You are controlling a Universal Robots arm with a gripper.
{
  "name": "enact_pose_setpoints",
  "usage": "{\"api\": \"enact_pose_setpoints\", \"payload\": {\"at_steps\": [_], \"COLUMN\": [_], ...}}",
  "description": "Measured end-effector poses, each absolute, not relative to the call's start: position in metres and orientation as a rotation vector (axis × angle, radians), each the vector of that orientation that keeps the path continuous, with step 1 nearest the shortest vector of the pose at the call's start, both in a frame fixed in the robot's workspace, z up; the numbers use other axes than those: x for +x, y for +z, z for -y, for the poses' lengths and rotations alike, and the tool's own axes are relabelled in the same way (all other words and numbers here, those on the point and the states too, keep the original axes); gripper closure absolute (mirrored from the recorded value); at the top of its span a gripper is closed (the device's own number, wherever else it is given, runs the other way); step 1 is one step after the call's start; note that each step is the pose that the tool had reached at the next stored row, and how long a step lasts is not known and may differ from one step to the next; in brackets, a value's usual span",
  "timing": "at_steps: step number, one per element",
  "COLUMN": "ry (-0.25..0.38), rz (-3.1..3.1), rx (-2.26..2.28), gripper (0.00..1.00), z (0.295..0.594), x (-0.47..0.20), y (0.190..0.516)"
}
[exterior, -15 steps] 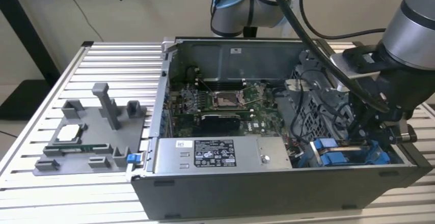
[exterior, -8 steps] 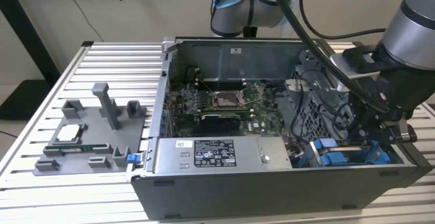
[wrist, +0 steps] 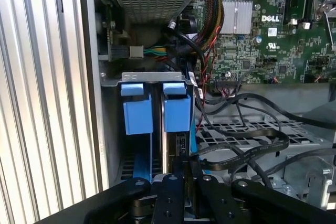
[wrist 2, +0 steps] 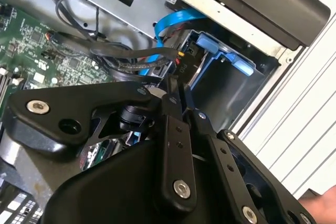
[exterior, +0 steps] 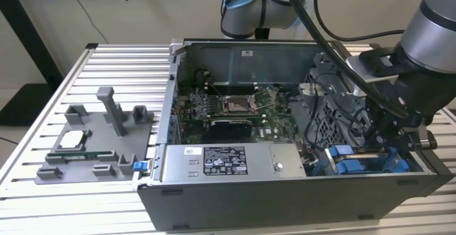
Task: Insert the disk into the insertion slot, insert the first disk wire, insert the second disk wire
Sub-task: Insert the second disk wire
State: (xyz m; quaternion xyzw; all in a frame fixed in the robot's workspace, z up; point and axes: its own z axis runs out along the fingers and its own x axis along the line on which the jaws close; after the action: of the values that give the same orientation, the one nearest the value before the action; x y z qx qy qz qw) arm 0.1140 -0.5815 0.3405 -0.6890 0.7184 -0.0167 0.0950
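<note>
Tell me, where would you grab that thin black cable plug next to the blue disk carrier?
Probably by the plug's flat sides, coming from the open side of the computer case in line with the blue disk carrier. The hand sits pinched together right at it, and loose black cables crowd the motherboard side.

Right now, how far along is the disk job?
The disk looks slotted in, beside another blue carrier: that step seems done. The gripper, jaws closed, is at the disk's connector end among black wires. Whether either wire is plugged in, I cannot tell.
</note>
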Motion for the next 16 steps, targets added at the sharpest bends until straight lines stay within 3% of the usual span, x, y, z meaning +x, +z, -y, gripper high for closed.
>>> {"api": "enact_pose_setpoints", "payload": {"at_steps": [16], "ry": [-0.051], "rz": [-2.135], "rx": [-2.037], "gripper": [1.0], "z": [0.581], "x": [0.114], "y": [0.33]}}
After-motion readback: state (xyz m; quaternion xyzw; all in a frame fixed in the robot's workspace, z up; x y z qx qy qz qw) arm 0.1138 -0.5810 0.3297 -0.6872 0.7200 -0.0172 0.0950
